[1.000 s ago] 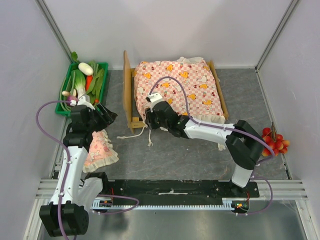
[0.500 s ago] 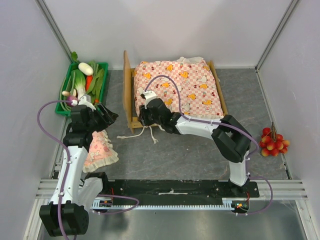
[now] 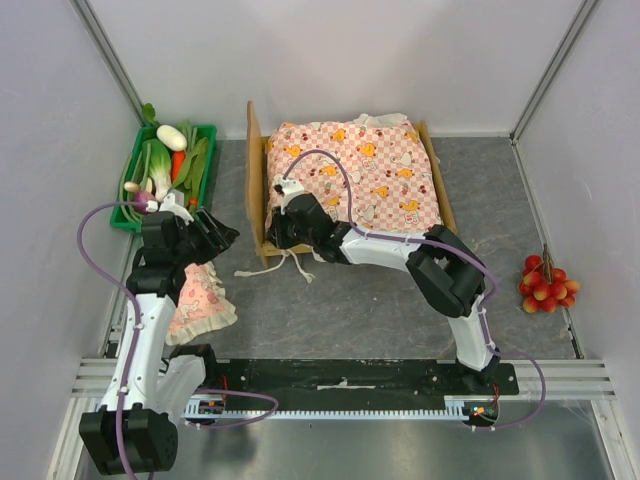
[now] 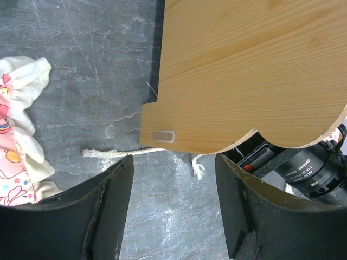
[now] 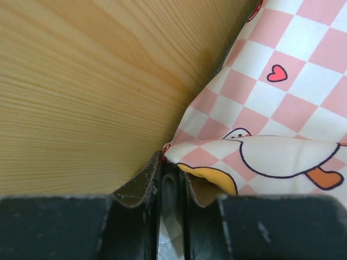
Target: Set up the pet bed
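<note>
The pet bed (image 3: 254, 170) stands at the back, its light-wood headboard on the left, with the pink-checked mattress (image 3: 370, 180) lying in the frame. My right gripper (image 3: 278, 222) is at the mattress's near left corner, against the headboard (image 5: 81, 81). Its fingers are almost together, and the mattress corner (image 5: 282, 108) bunches at their tips. My left gripper (image 3: 222, 232) hangs open just left of the headboard (image 4: 249, 70), over bare table, holding nothing (image 4: 173, 162). The pink frilled pillow (image 3: 200, 300) lies under my left arm. White cords (image 3: 280, 268) trail from the bed's near corner.
A green crate of vegetables (image 3: 165, 170) sits at the back left. A bunch of red fruits (image 3: 545, 283) lies by the right wall. Walls close in the left, back and right sides. The pillow's edge (image 4: 13, 141) shows at the left of the left wrist view.
My right gripper has slid left along the mattress's near edge to the headboard, and its jaws have narrowed. The left arm has hardly moved.
</note>
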